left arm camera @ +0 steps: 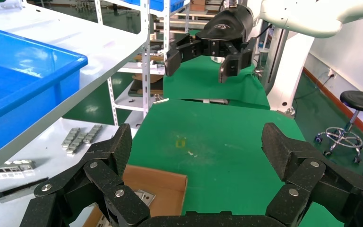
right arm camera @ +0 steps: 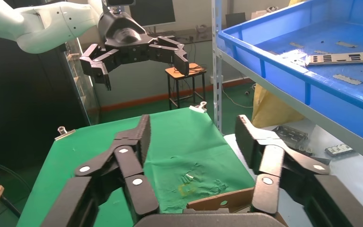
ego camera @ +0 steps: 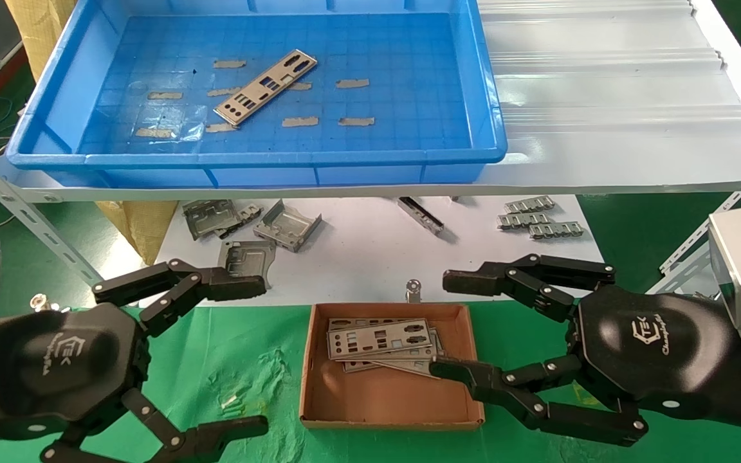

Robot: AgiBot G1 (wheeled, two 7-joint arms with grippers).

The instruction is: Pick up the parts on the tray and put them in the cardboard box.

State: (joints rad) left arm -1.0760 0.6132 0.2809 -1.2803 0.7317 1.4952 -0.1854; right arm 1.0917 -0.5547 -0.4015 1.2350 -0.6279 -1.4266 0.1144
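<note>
One plate [ego camera: 265, 87] lies flat in the tray [ego camera: 370, 155], upper left – thin, stiff, probably slippery. Best pinched across its long edges. Both grippers, left [ego camera: 247, 352] and right [ego camera: 442, 325], hang spread apart, empty.

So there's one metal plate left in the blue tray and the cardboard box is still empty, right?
Not quite. One part does lie in the tray, but the cardboard box is not empty: the head view shows a stack of plates in it. Both the left gripper and right gripper are open and hold nothing.
</note>
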